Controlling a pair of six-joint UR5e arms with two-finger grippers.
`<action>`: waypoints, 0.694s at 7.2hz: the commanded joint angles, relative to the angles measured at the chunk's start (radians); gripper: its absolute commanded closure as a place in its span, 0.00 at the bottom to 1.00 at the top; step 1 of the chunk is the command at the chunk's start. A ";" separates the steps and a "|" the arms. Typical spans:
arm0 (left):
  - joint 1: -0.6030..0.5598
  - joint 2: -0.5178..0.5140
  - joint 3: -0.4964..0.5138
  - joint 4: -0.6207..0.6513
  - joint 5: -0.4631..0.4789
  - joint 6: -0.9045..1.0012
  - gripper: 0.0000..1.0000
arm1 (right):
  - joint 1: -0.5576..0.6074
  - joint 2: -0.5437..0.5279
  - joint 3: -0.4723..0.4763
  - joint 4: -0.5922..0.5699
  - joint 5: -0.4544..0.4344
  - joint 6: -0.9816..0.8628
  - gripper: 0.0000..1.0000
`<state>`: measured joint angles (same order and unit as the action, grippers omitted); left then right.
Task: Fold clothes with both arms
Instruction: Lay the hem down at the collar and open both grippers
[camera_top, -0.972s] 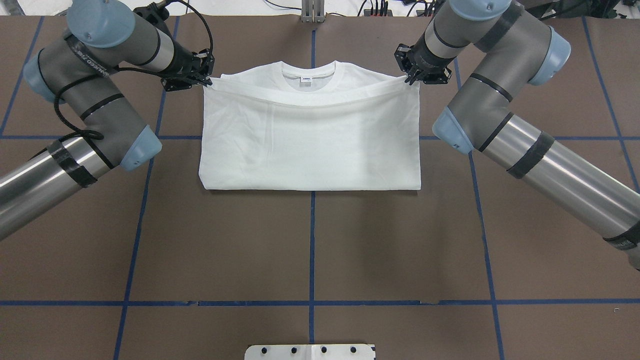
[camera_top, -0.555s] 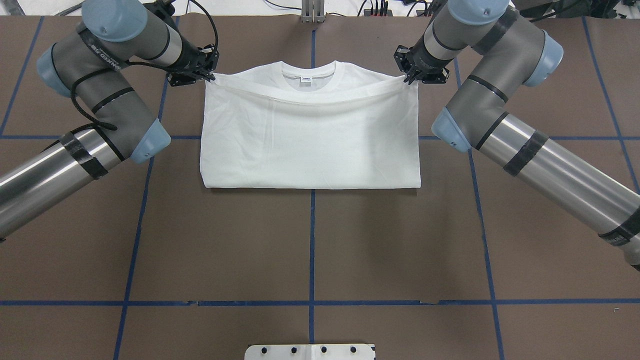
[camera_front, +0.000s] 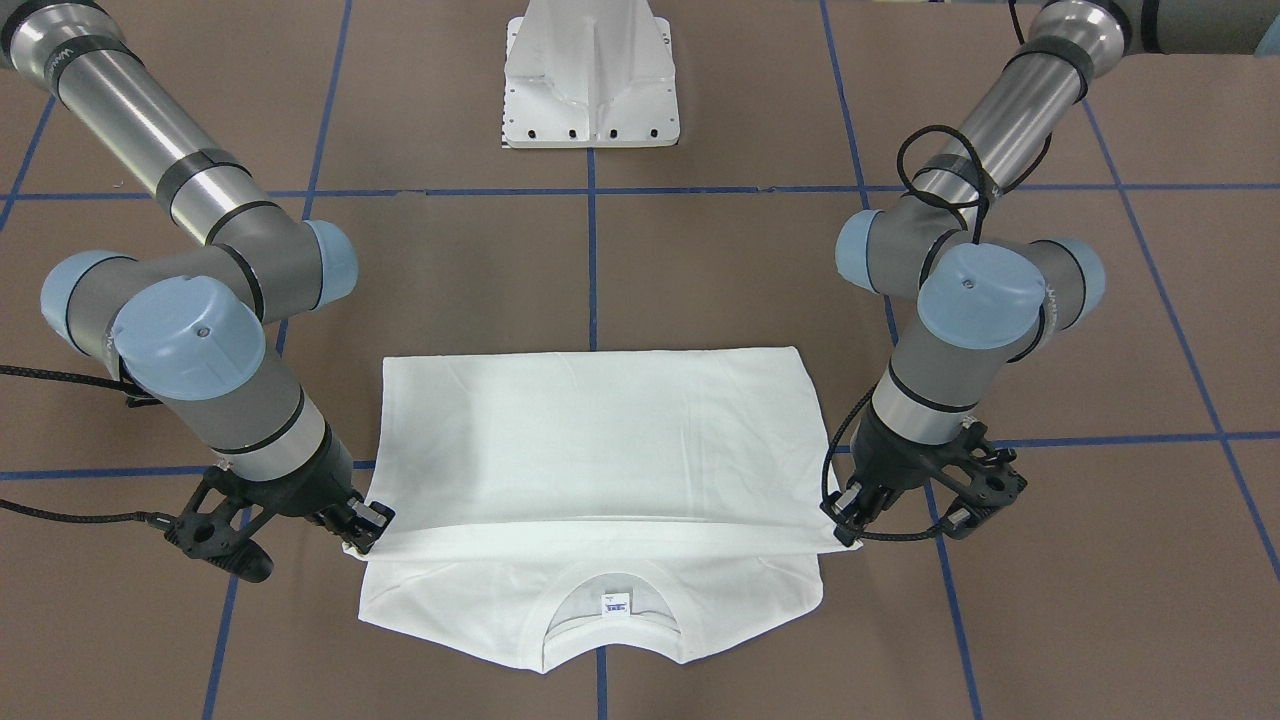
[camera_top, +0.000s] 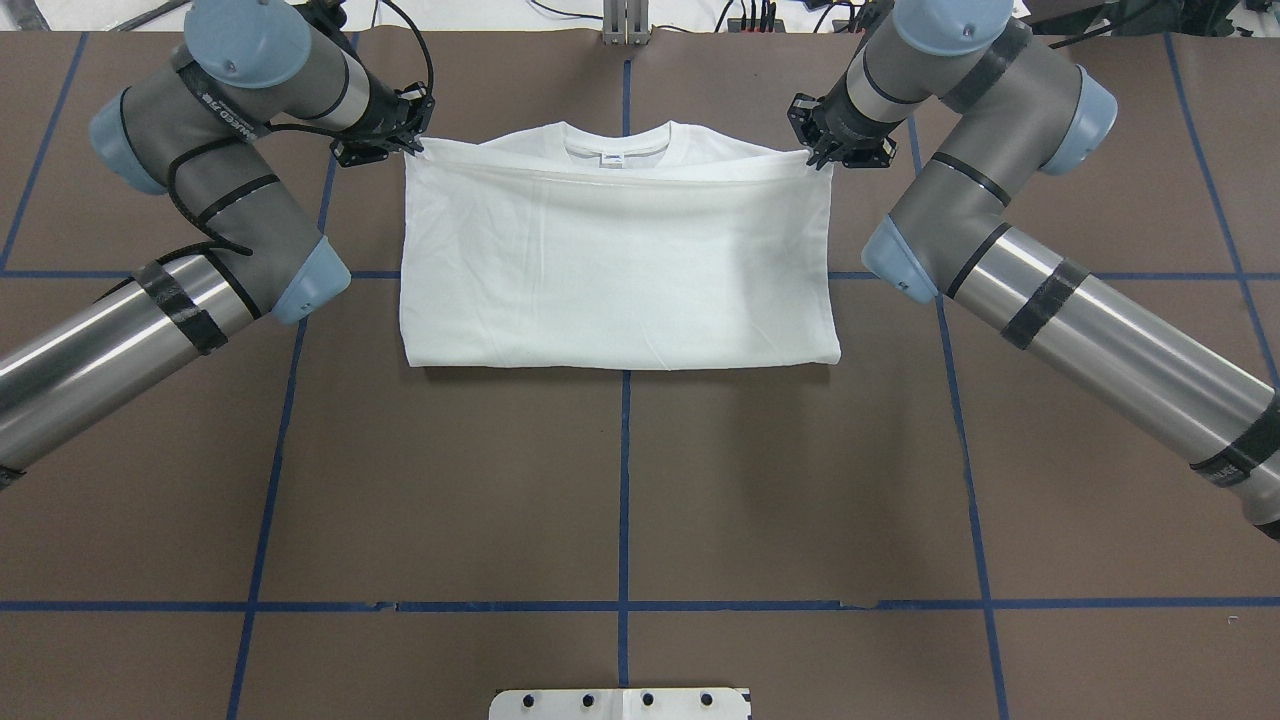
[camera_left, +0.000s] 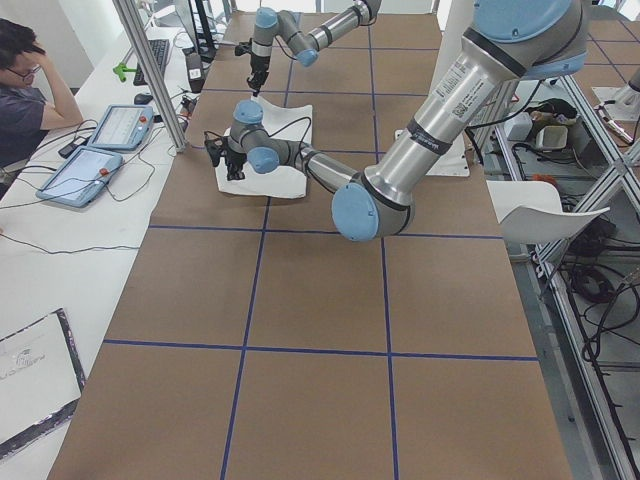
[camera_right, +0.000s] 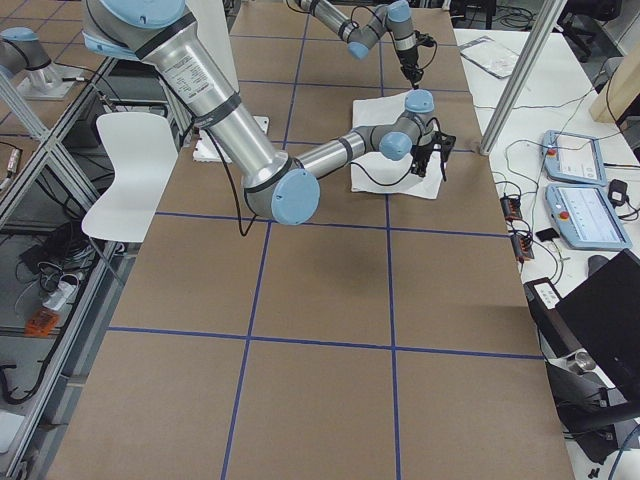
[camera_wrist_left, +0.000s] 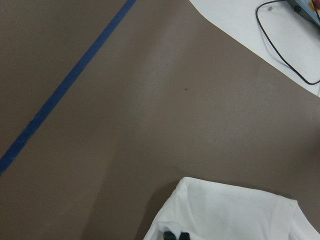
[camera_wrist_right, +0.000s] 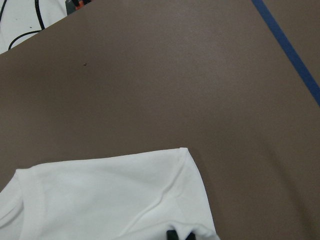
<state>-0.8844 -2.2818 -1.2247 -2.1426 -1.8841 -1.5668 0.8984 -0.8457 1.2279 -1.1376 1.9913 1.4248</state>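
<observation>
The white T-shirt (camera_top: 620, 270) lies folded on the brown table, its lower half doubled over toward the ribbed collar (camera_top: 617, 140). Its neck tag (camera_front: 614, 606) still shows. My left gripper (camera_top: 410, 150) is shut on the left corner of the raised hem. The right gripper (camera_top: 822, 158) is shut on the hem's right corner. The hem stretches taut and straight between them, just short of the collar. In the front-facing view the left gripper (camera_front: 845, 520) is on the right and the right gripper (camera_front: 365, 525) on the left. Each wrist view shows its fingertips (camera_wrist_left: 175, 235) (camera_wrist_right: 180, 235) pinching white cloth.
The white pedestal base (camera_front: 590, 80) stands at the robot's side of the table. Blue tape lines (camera_top: 624, 480) grid the brown cover. Beyond the far edge are a metal post (camera_left: 150, 70), tablets (camera_left: 110, 125) and a seated person (camera_left: 20, 90).
Both grippers have carried the hem farther toward the collar. The hem now hangs straighter and covers more of the shoulders. The near fold line has slid slightly away from the robot.
</observation>
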 joint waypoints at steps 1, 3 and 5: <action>0.010 -0.005 0.001 0.003 0.003 0.001 1.00 | 0.001 -0.001 -0.002 0.004 -0.002 -0.001 1.00; 0.010 -0.010 -0.002 0.004 0.002 0.001 1.00 | 0.001 0.001 -0.002 0.016 -0.005 -0.001 1.00; 0.010 -0.010 -0.002 0.004 0.002 0.001 0.84 | 0.001 0.001 -0.002 0.018 -0.006 -0.001 1.00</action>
<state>-0.8745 -2.2908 -1.2268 -2.1386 -1.8821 -1.5662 0.8989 -0.8453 1.2257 -1.1214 1.9863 1.4236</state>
